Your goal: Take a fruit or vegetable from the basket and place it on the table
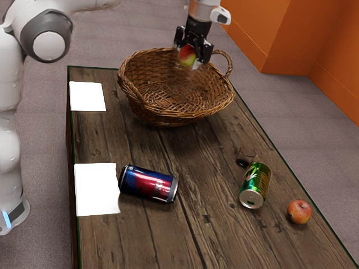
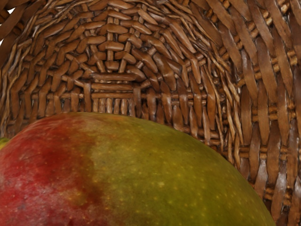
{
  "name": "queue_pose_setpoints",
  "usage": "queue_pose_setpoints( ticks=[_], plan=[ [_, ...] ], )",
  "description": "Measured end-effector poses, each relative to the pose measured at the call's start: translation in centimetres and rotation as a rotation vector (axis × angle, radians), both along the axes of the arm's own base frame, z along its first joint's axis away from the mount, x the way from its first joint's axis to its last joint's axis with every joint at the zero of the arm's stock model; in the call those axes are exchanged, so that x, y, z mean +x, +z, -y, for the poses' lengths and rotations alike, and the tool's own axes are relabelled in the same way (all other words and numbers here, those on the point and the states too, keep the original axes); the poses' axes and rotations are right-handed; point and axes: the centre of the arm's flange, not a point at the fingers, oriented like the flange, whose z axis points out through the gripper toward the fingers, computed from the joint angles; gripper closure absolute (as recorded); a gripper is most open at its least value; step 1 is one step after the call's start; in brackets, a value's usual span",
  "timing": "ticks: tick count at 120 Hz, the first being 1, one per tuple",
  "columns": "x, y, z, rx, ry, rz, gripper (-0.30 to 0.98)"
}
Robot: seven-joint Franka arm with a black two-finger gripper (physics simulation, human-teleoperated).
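The mango (image 1: 187, 55) is pinched between the two fingers of the black gripper (image 1: 193, 47), one on each side of it, over the hollow of the basket (image 1: 133, 100) and apart from the basket's woven floor. Whether it is above the level of the rim, I cannot tell. Its red and yellow-green skin lies close under the hand in the wrist view, with the basket's weave behind it. A yellow-green sliver (image 2: 3, 142) lies beside the mango there, too little of it to name.

The basket stands upright on the wooden table (image 1: 157, 235), its handle side near the table's long edge at the exterior view's right. Dark planks run from the basket toward the blue and red can (image 1: 148, 184), which lies on its side. Farther from the basket than a small dark thing (image 1: 243, 162) lies the green can (image 1: 255, 185), then the apple (image 1: 299, 212), near that same edge. One white patch (image 1: 87, 96) is just beside the basket; another (image 1: 96, 189) is farther from it, beside the blue and red can.
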Motion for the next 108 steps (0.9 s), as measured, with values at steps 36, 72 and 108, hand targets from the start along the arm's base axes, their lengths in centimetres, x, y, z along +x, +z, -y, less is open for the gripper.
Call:
queue_pose_setpoints(
  ticks=[36,72,108],
  plan=[
    [-3.4,2.5,14.1,-0.034,-0.186,-0.073,0.35],
    [-3.8,-5.1,47.7,-0.174,-0.776,-0.146,0.38],
    [-2.0,-10.1,55.1,-0.150,-0.756,-0.077,0.43]
  ],
)
